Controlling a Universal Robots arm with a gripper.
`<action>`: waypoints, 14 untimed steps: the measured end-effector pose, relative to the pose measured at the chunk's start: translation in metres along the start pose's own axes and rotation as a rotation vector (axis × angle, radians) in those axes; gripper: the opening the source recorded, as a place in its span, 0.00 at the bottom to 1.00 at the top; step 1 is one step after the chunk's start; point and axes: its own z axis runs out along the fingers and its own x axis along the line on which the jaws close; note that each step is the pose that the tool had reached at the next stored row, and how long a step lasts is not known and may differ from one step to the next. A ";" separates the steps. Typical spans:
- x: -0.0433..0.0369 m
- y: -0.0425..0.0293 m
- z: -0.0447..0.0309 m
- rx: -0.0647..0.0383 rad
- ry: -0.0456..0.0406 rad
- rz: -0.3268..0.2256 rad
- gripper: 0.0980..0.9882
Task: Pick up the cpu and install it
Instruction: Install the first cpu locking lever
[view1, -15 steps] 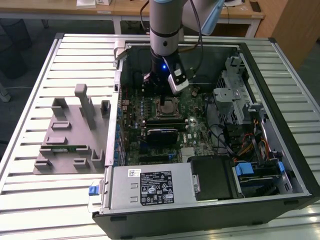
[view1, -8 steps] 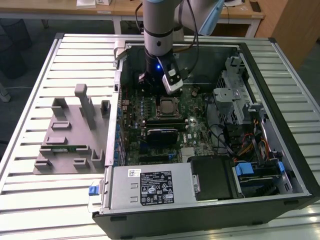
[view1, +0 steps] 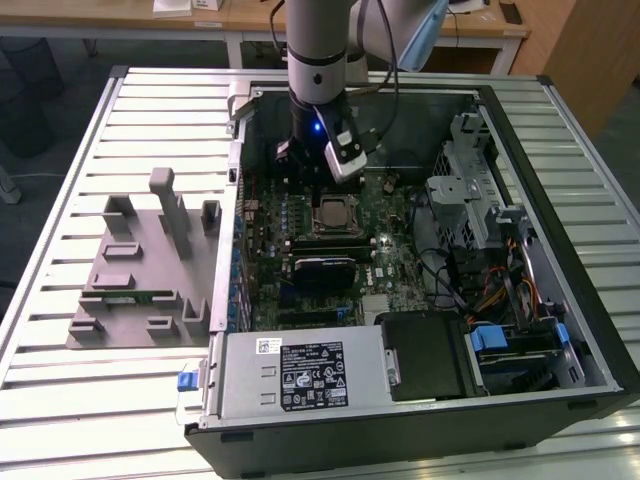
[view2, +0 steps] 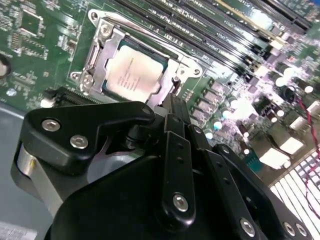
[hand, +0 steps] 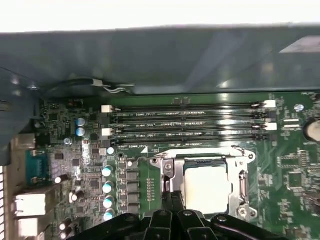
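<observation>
The cpu (view2: 134, 75) lies flat and square in its socket (view2: 102, 50), inside the case. The fingers (view2: 172, 107) look pressed together and empty, with their tips just over the socket's edge, beside the chip.

Silver-grey arm (view1: 318, 50) with a blue light (view1: 318, 125) — black jaws, silver screws (view2: 181, 201).

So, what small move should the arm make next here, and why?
Probably a short lift straight up. The cpu already lies flat inside its socket, and the end effector hangs just beside the chip's edge, so any sideways motion might nudge it.
</observation>
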 end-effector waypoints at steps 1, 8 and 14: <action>-0.0001 0.0001 -0.0030 0.000 0.0001 0.000 0.01; -0.0004 0.0005 -0.0121 0.000 -0.0001 0.000 0.01; 0.0067 0.0000 -0.0124 -0.003 -0.0005 0.000 0.01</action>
